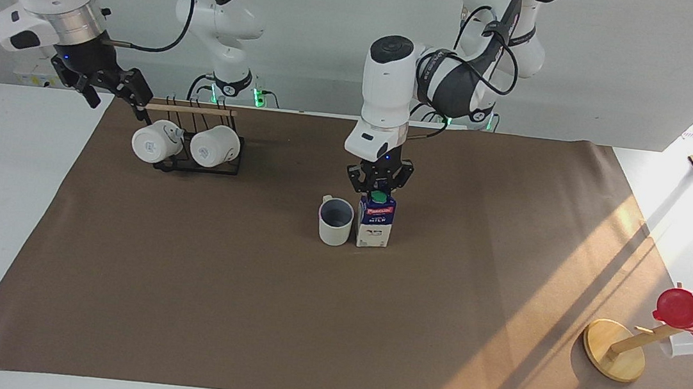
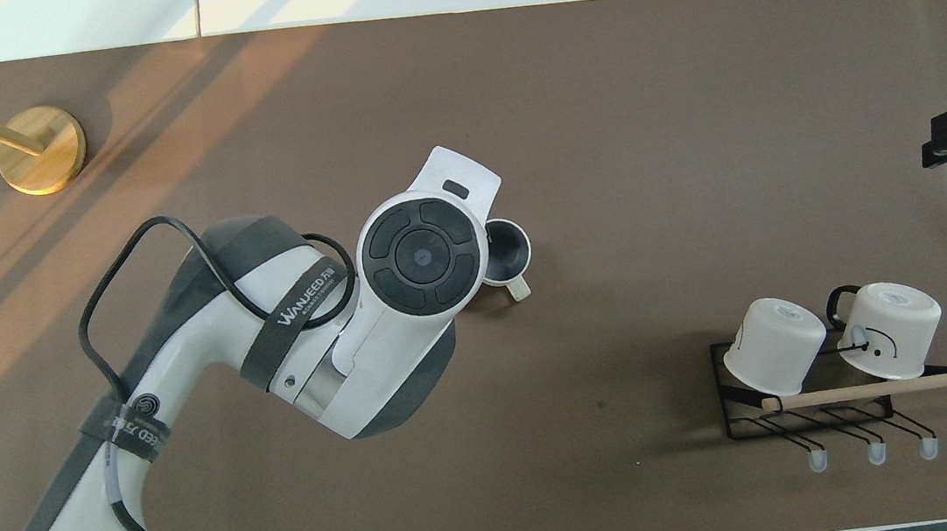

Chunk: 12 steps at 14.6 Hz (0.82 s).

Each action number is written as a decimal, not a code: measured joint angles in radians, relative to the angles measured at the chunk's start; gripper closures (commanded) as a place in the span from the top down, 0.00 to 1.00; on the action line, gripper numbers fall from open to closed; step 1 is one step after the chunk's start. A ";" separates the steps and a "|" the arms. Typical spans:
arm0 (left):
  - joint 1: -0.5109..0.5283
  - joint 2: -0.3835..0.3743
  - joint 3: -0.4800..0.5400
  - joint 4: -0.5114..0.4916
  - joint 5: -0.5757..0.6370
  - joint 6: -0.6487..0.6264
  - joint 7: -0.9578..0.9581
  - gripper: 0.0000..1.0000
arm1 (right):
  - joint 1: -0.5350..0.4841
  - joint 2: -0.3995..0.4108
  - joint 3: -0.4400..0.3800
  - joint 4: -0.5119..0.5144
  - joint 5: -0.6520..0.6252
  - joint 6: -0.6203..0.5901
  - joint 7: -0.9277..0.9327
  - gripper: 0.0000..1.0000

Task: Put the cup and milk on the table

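Observation:
The milk (image 1: 374, 226), a small blue and white carton with a green cap, stands upright on the brown sheet of the table (image 1: 244, 312) at mid-table. My left gripper (image 1: 378, 190) comes straight down on it and is shut on its top ridge. The cup (image 1: 335, 221), cream-white with a grey-blue inside, stands upright right beside the carton, toward the right arm's end. It also shows in the overhead view (image 2: 509, 249), where the left arm's wrist hides the carton. My right gripper (image 1: 116, 91) waits open and empty in the air beside the mug rack.
A black wire rack (image 1: 197, 152) with two white mugs lies near the robots at the right arm's end. A wooden mug tree (image 1: 616, 352) with a red cup (image 1: 691, 312) stands far from the robots at the left arm's end.

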 measured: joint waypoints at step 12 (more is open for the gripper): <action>0.000 -0.062 0.001 0.000 0.000 -0.007 0.000 1.00 | 0.003 0.000 0.013 -0.004 0.000 -0.001 0.000 1.00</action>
